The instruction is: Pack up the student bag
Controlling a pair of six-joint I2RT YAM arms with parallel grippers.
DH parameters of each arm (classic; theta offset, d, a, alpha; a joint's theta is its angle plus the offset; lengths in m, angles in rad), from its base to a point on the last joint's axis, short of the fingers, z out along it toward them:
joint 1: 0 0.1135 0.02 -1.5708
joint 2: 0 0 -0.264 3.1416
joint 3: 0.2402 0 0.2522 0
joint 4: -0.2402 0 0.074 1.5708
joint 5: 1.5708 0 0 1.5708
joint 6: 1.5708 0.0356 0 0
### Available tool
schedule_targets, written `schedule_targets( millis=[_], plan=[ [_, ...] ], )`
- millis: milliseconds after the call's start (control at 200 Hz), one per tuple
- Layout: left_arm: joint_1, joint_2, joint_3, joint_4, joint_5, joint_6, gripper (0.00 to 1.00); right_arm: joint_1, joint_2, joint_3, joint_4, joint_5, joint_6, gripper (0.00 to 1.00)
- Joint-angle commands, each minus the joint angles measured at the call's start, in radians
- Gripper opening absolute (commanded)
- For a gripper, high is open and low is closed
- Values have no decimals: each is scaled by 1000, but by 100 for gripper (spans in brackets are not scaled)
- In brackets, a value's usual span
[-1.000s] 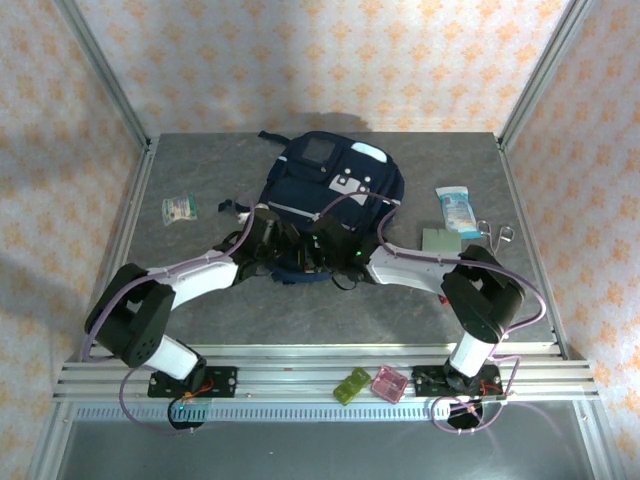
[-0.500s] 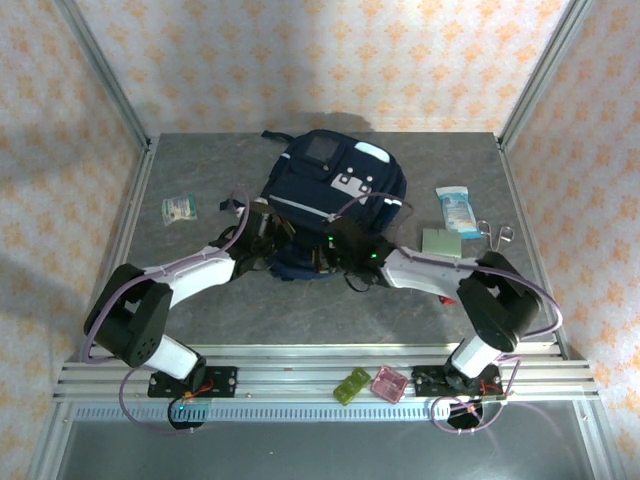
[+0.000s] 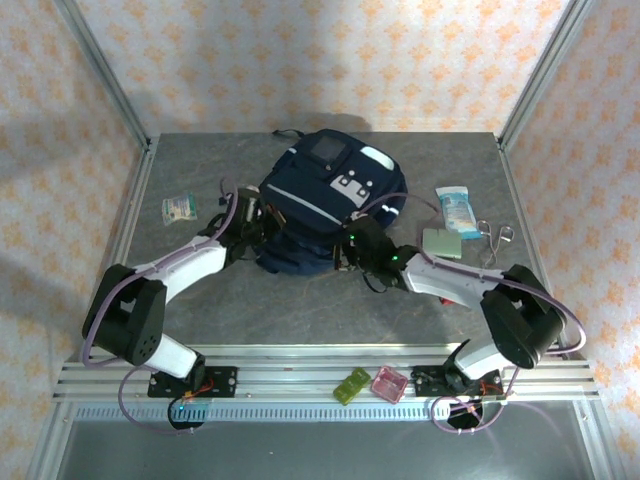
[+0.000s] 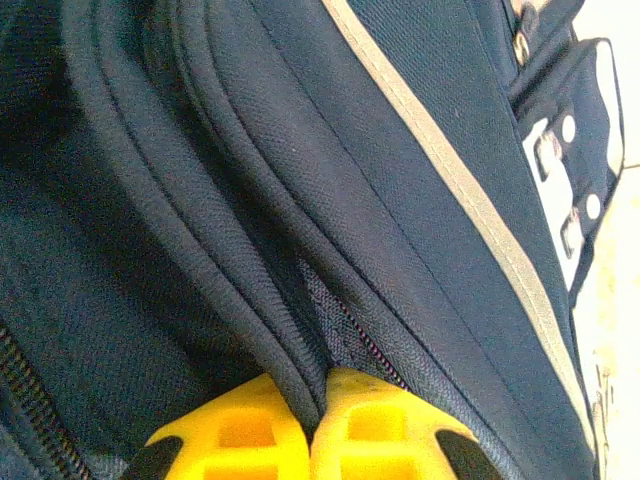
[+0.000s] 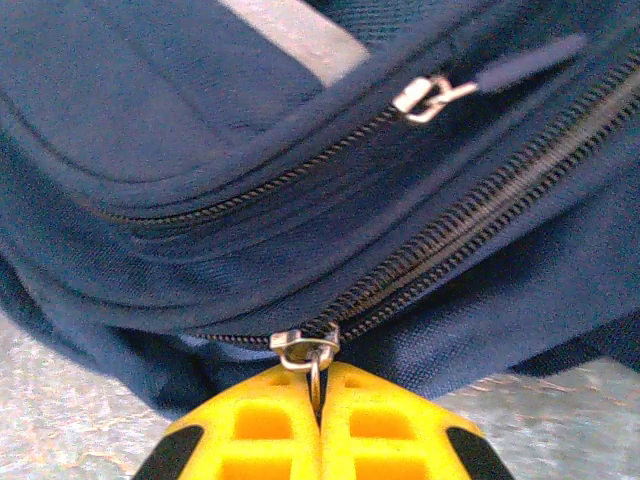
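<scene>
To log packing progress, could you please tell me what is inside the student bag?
Nothing inside the student bag shows: navy fabric and zippers cover its interior. The right gripper is shut on a zipper pull, and the left gripper pinches a fabric seam.

The student bag [image 5: 150,110] is matt woven cloth, its zip pull [image 5: 303,349] shiny metal.
</scene>
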Motion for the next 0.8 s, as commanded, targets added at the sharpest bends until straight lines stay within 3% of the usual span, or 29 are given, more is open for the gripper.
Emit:
schedule_targets(
  millis=[0,70,180,305,481,796],
  plan=[
    [63,-2,91,-8,-110,89,14,56,62,63,-28,19,32,0],
    [68,-25,104,-40,-126,102,34,81,118,115,1,-2,41,0],
    [68,-89,52,-42,-94,82,46,106,187,180,38,-25,50,0],
    [53,-170,-61,-21,-31,9,49,111,228,212,59,-42,52,0],
    [-50,-237,-187,40,-53,-102,52,112,237,219,58,-44,38,0],
    [-156,-100,-140,69,-115,-154,56,111,223,211,67,-36,35,0]
  ],
)
